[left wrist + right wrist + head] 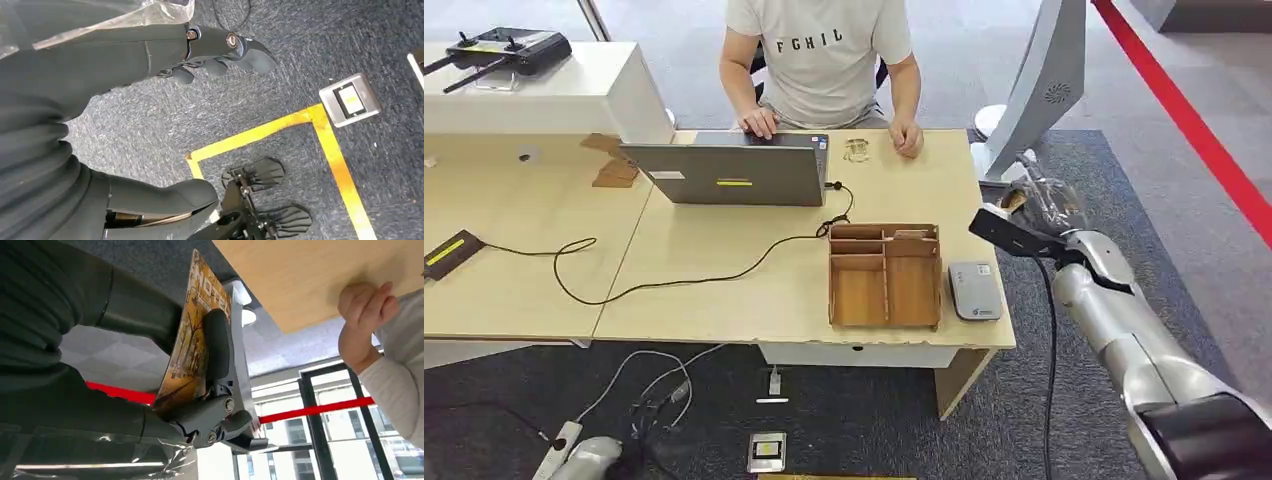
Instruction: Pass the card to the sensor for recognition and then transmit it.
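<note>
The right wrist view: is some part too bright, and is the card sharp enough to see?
Right wrist view: the windows behind are overexposed, almost white; the orange printed card under the dark fingers stays sharp, with letters visible. Head view: even lighting, but the right hand looks slightly blurred.

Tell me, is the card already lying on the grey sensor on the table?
No, the right hand holds the card in its fingers, off the table's edge.

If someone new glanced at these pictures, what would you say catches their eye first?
Probably the right hand, raised off the table's right end and gripping an orange picture card between thumb and fingers. Next, the person seated at the far side with a grey laptop. Then the wooden tray near the front edge, with a small grey card reader beside it.
</note>
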{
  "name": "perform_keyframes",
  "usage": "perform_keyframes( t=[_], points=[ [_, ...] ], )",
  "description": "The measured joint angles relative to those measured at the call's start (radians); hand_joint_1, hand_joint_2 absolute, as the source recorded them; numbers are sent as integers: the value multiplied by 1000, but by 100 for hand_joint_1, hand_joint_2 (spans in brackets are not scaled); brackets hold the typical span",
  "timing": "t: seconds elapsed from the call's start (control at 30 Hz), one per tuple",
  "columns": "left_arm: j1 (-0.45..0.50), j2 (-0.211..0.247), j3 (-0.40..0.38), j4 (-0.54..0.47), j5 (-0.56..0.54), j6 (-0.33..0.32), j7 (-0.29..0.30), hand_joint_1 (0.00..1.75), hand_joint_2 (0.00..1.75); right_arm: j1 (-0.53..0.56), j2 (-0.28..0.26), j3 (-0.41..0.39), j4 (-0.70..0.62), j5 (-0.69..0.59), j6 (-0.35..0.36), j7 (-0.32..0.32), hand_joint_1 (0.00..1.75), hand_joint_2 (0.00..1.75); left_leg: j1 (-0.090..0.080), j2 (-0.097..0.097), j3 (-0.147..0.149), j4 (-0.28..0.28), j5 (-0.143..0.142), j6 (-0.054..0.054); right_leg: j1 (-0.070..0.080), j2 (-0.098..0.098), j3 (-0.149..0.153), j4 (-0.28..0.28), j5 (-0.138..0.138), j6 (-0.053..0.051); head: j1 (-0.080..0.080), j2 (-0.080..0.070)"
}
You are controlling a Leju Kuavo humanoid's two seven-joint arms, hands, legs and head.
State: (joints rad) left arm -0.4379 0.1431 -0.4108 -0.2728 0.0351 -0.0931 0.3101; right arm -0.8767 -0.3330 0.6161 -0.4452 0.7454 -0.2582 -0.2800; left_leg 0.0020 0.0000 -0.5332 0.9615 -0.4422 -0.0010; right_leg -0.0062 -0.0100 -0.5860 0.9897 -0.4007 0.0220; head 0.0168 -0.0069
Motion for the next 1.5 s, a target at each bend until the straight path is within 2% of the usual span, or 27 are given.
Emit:
perform_keyframes(
  t=[0.7,1.5],
  points=[
    [-16,8,-3,0,-8,1,4,0,175,77,5,20,-30,-36,65,13,175,175,0,0,0,0,0,0,0,0,0,0,0,0,0,0],
    [-9,25,-2,0,25,11,11,0,175,128,13,39,-28,-70,88,8,175,175,0,0,0,0,0,0,0,0,0,0,0,0,0,0]
  ],
)
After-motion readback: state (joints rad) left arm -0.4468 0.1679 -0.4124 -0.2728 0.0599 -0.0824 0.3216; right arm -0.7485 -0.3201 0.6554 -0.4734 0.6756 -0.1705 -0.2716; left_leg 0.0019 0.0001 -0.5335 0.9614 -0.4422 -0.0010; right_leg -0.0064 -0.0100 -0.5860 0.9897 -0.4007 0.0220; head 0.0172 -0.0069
